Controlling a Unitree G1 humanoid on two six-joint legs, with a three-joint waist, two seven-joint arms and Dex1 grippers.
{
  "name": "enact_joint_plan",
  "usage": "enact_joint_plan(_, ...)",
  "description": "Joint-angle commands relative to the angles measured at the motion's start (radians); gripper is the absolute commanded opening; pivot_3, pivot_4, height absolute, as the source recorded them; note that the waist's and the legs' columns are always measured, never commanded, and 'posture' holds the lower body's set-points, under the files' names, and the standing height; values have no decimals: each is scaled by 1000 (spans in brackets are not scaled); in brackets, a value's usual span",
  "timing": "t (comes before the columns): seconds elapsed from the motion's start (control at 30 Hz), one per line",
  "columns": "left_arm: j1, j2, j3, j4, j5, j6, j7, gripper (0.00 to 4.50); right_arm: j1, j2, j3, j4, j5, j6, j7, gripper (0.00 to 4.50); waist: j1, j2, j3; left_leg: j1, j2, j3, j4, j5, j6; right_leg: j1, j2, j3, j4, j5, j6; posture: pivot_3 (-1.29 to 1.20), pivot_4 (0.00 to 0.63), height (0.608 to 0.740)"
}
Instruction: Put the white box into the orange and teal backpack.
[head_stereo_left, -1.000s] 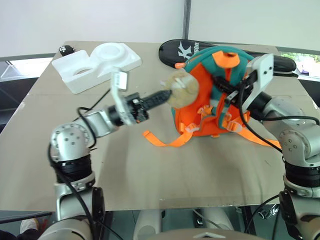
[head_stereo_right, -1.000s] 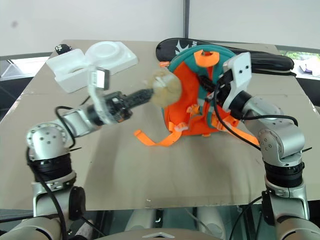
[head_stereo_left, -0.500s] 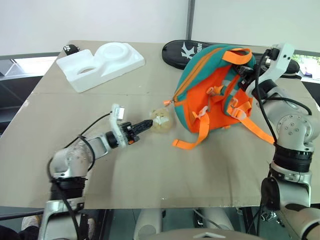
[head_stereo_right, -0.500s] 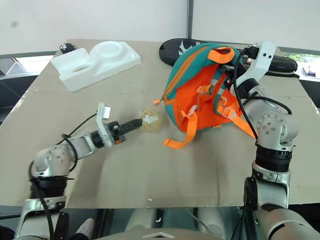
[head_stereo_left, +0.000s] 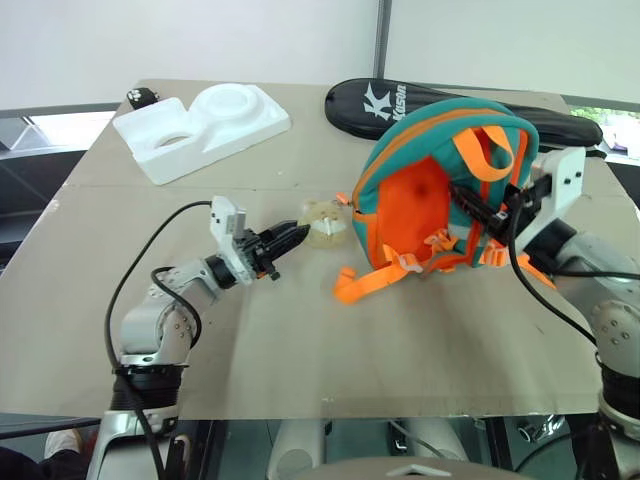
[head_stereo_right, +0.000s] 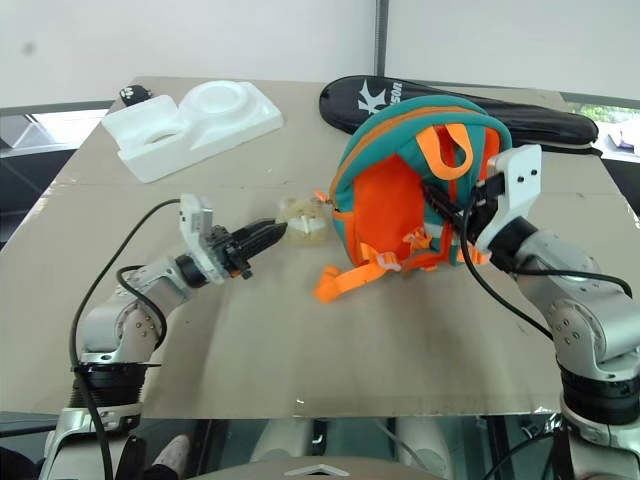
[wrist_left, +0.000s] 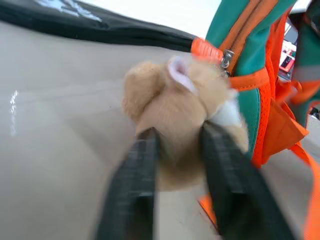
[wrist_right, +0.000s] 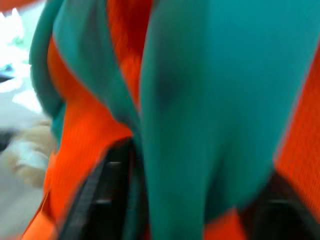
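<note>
The orange and teal backpack (head_stereo_left: 420, 195) stands on the table right of centre, its orange strap side toward me. Its tan plush toy (head_stereo_left: 325, 222) lies on the table just to its left. My left gripper (head_stereo_left: 297, 236) points at the toy; in the left wrist view the toy (wrist_left: 180, 95) sits between the parted fingertips (wrist_left: 145, 150). My right gripper (head_stereo_left: 478, 205) reaches in among the straps on the backpack's right side. Its fingers (wrist_right: 112, 185) stand wide apart with teal fabric (wrist_right: 200, 100) between them. The white box is at the back left.
A white foam tray (head_stereo_left: 200, 118) with round hollows lies at the back left, with a small black object (head_stereo_left: 143, 97) behind it. A black racket case (head_stereo_left: 440, 100) lies along the back edge behind the backpack. Bare tabletop (head_stereo_left: 300, 340) stretches toward me.
The backpack has come down from its tilted, lifted pose to stand on the table. My right arm sank with it. Both grippers' fingers have parted; the left one had been shut on the plush toy.
</note>
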Motion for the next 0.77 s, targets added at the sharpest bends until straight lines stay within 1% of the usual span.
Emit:
enact_joint_plan(0.03,50,34,48,-106,-14,-32,-36,3560,77,-73,-94,-84,47,-24,108,4437,-4,0,0,0,0,0,0,0,0,0,0,0,0,0,0,0,150,740)
enact_joint_plan(0.07,92,53,64,-152,-16,-31,-40,4074,138,-109,-137,-94,53,-36,170,4500,-6,0,0,1,1,0,0,0,0,0,0,0,0,0,0,0,150,740)
enact_joint_plan(0.1,121,66,76,-185,-16,-30,-43,4456,180,-133,-168,-100,59,-45,213,4500,-7,0,0,1,1,0,0,0,0,0,0,0,0,0,0,0,150,740)
enact_joint_plan(0.17,169,92,99,-232,-28,-15,-46,4491,260,-173,-220,-100,39,-83,286,4500,-10,0,0,2,1,0,-1,0,0,1,0,0,0,-1,0,0,150,740)
enact_joint_plan(0.23,241,131,144,-252,-13,-31,-67,4491,366,-200,-307,-78,10,-124,371,4500,-10,0,0,3,1,1,-1,0,0,1,0,0,0,-2,-3,0,150,740)
enact_joint_plan(0.3,300,154,186,-260,-7,-40,-78,4491,456,-213,-369,-54,-18,-164,444,4500,-10,0,0,4,1,1,-1,0,0,2,0,0,0,-3,-4,0,150,740)
enact_joint_plan(0.37,362,173,226,-265,-5,-48,-90,4491,524,-211,-416,-14,-74,-230,488,4500,-10,0,0,6,1,2,-1,0,0,3,0,1,0,-3,-4,0,150,740)
enact_joint_plan(0.6,471,182,292,-261,-4,-65,-108,4491,594,-219,-486,84,-121,-302,576,4500,-11,-1,0,14,4,5,-1,0,0,7,0,3,0,-5,0,0,150,740)
enact_joint_plan(0.77,476,180,305,-274,-21,-53,-98,4491,597,-216,-494,137,-136,-339,609,4500,-10,-1,0,14,5,6,-3,0,0,7,-1,3,-1,-5,0,0,150,740)
